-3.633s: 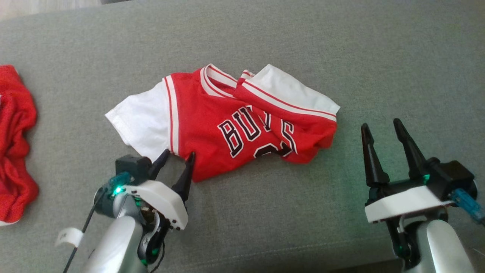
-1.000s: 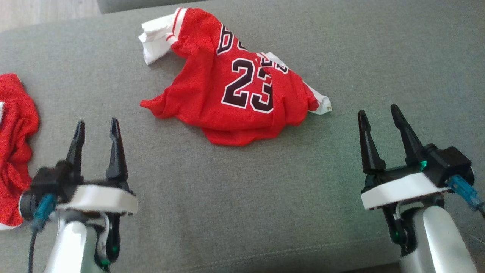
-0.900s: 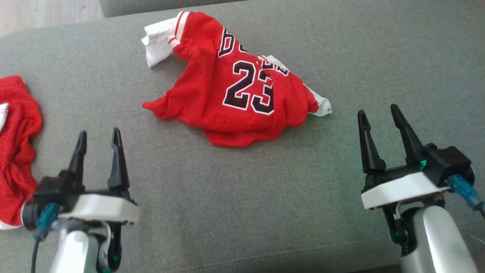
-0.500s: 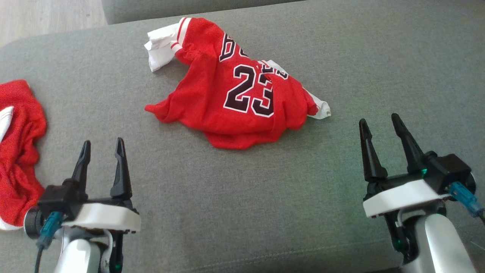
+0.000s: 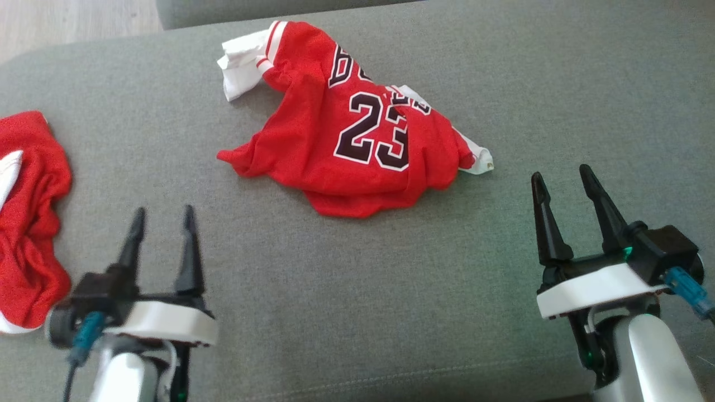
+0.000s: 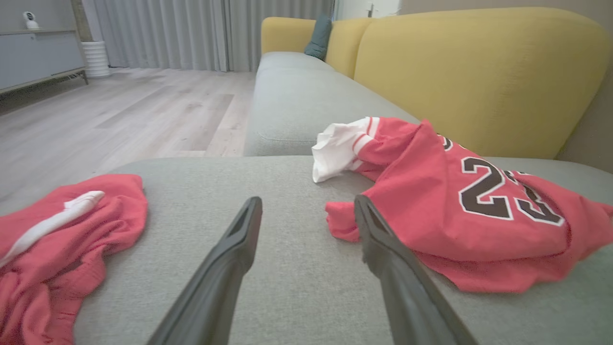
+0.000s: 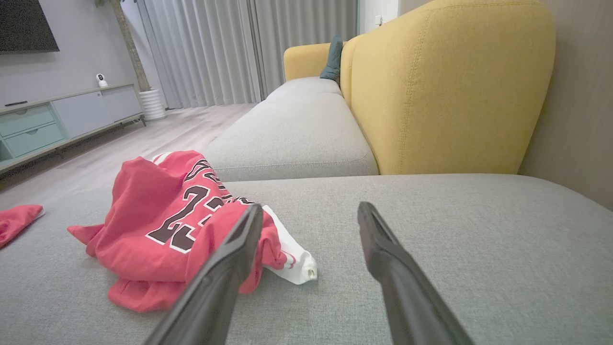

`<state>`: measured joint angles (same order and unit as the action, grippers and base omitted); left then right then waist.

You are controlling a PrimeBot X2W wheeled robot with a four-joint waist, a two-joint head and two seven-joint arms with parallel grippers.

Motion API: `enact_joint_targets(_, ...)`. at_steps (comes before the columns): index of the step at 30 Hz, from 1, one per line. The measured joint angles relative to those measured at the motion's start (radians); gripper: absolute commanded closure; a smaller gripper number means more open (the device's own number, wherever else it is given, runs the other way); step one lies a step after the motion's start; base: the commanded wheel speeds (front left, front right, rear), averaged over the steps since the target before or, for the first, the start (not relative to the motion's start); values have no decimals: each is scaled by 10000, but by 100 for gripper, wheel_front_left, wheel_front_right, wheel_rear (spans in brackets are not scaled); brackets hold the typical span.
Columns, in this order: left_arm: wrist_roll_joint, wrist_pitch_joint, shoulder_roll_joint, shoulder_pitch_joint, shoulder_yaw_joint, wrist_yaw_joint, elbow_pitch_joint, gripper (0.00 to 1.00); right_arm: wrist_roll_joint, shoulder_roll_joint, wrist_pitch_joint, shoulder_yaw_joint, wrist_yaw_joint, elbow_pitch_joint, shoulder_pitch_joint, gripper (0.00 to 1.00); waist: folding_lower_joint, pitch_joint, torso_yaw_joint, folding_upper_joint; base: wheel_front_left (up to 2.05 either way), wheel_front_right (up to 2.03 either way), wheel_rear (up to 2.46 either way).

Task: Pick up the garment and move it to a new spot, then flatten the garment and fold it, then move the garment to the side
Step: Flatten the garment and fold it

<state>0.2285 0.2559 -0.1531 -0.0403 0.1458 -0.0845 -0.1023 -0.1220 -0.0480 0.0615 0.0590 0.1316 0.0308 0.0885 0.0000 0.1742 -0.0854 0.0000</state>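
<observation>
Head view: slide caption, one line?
Crumpled red 23 jersey on grey sofa cushion; left gripper and right gripper open, clear of it.

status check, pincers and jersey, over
Left pincer open, empty. Right pincer open, empty. Jersey crumpled on grey cushion, ungrasped. Second red garment at left, clear of path.

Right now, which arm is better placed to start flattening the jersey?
Left, narrowly. The left gripper is open, and the jersey has a loose hem corner pointing toward it, just ahead of it in its wrist view. The right gripper, also open, faces only the bunched sleeve.
</observation>
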Motion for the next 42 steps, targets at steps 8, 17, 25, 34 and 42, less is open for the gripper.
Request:
enact_joint_targets(8, -84, -761, 297, -954, 1375, 966, -888, 0, -8, 0, 4, 134, 0, -56, 61, 0, 0, 488, -131, 0, 0, 0, 0)
enact_joint_targets(17, -38, -1325, 717, -2117, 2215, 1432, -2414, 0, -102, 0, 196, 255, 0, 17, 208, 0, 0, 1023, -615, 0, 0, 0, 0)
enact_joint_targets(25, 272, -1392, 819, -2894, 2272, 1461, -3582, 0, -213, 0, 357, 257, 0, 136, 445, 0, 0, 1463, -947, 0, 0, 0, 0)
enact_joint_targets(34, 497, -1908, 897, -3407, 2286, 1461, -4071, 100, -276, 0, 449, 257, 0, 192, 460, 0, 0, 1602, -976, 0, 0, 0, 0)
enact_joint_targets(42, 437, -1691, 846, -3330, 2387, 1225, -3582, 100, -276, 0, 456, -2, 0, 249, 462, 0, 0, 1515, -683, 0, 0, 0, 0)
